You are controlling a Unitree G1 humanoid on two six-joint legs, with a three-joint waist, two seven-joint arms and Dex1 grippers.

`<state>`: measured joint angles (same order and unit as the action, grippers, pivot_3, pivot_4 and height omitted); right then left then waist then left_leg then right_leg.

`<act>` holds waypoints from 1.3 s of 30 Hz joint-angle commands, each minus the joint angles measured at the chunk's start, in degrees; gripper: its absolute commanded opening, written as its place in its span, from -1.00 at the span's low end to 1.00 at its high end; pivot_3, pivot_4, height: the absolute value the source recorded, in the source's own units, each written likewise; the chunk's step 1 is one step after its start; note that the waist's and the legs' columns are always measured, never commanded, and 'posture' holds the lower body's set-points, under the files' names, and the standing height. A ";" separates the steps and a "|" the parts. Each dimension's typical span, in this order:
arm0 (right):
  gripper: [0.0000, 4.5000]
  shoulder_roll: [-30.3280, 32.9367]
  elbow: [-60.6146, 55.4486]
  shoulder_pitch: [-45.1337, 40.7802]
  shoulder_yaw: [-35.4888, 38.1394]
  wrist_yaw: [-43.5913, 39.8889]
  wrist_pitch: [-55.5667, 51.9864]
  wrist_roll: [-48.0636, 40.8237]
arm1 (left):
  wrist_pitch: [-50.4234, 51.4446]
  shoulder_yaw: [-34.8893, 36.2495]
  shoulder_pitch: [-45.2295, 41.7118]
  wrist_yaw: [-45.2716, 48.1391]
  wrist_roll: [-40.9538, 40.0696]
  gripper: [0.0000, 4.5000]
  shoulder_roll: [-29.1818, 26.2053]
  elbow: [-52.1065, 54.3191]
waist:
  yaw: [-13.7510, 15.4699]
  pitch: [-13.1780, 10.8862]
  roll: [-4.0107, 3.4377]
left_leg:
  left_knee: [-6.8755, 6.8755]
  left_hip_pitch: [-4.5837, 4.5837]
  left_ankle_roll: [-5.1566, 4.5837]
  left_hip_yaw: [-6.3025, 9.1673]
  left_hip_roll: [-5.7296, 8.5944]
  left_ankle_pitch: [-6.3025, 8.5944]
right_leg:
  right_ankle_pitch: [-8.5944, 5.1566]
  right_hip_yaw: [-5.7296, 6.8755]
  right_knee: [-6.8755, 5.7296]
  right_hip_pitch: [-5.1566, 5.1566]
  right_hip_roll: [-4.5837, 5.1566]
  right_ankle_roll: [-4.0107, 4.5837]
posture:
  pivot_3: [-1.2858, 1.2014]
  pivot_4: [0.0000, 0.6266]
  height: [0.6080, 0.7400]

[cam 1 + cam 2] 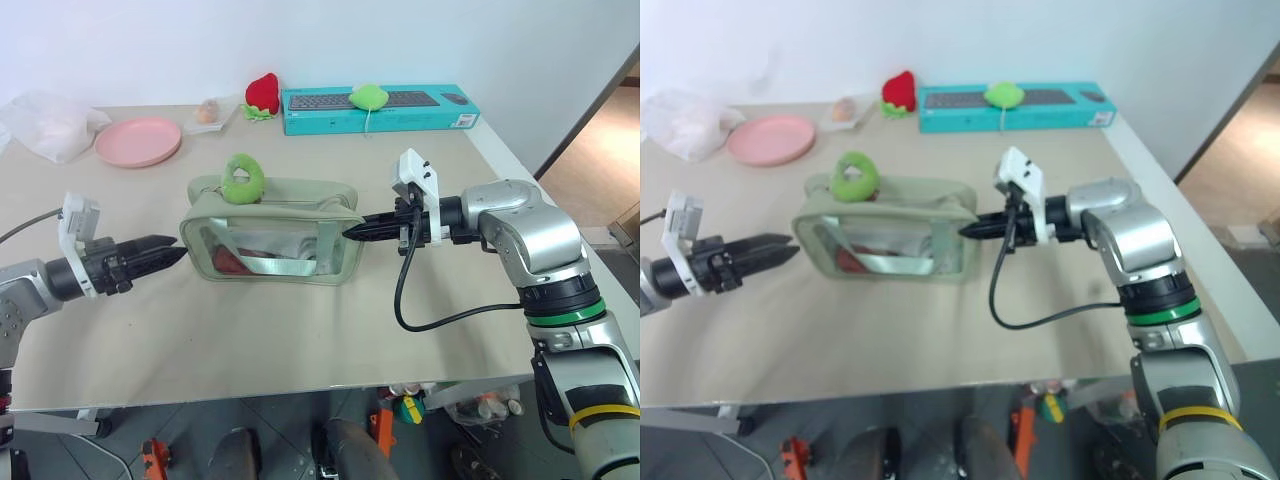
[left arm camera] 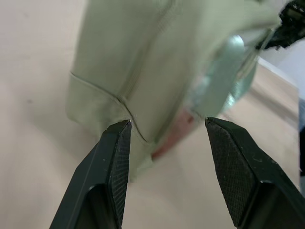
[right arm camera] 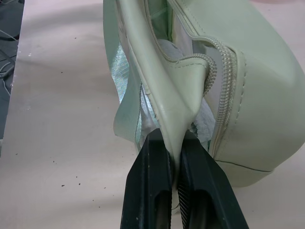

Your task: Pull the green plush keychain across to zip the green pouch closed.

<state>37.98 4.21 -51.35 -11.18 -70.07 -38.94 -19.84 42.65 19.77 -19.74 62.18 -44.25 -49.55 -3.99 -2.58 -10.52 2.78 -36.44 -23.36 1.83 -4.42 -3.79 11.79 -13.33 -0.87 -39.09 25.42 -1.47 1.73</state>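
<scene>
left eye view
writing: none readable; teal keyboard box (image 1: 380, 108) at the table's far edge carries a printed keyboard and mouse picture, its text too small to make out
green pouch (image 1: 275, 230): pale sage fabric, rectangular, clear front window, red item visible inside, a green strap outside across the window; sits mid-table between the two grippers
green plush keychain (image 1: 242, 178): bright lime fuzzy ring, resting on the pouch's top at its left end
left gripper (image 1: 170, 250): level, tips just beside the pouch's left end, not touching; fingers look apart
right gripper (image 1: 352, 231): pointing left, tips at the pouch's right end
other: pink plate (image 1: 138, 140) far left, red plush strawberry (image 1: 262, 94) beside the box, lime plush blob (image 1: 368, 97) on the box, white plastic bag (image 1: 45, 125) at the far-left corner

right eye view
pouch: same spot, keychain (image 1: 854, 176) on top at the left end
right gripper (image 1: 970, 230): black tips meet the pouch's right end

left wrist view
left gripper fingers (image 2: 116, 152): wide apart, nothing between them
pouch (image 2: 143, 71): close ahead, sage end panel with a stitched seam, blurred window and a reddish patch behind

right wrist view
right gripper (image 3: 174, 164): fingers pinched tight on a sage fabric tab at the pouch's end
pouch (image 3: 252, 95): zipper teeth run along the top edge; zipper gapes open at this end, window film (image 3: 125, 90) bulging beside the tab
table (image 3: 57, 119): beige surface, a few dark specks
</scene>
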 commanded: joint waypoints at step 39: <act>0.03 -2.72 -3.01 -12.10 4.74 2.15 0.21 -6.35 | -1.72 -8.06 -4.51 -0.27 2.18 -1.00 10.05 6.18 | 0.69 0.01 0.00 | -0.10 0.03 -0.05 0.02 0.14 0.00 | 0.01 0.04 0.00 -0.13 0.20 -0.15 | 0.03 -0.52 1.00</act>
<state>36.08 2.06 -61.79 -3.79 -67.42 -42.58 -28.67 41.06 12.30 -24.04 61.60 -41.74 -39.61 0.74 -1.89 -10.51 2.78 -36.53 -23.33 1.78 -4.39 -3.65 11.79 -13.33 -0.83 -39.09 25.30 -1.25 1.58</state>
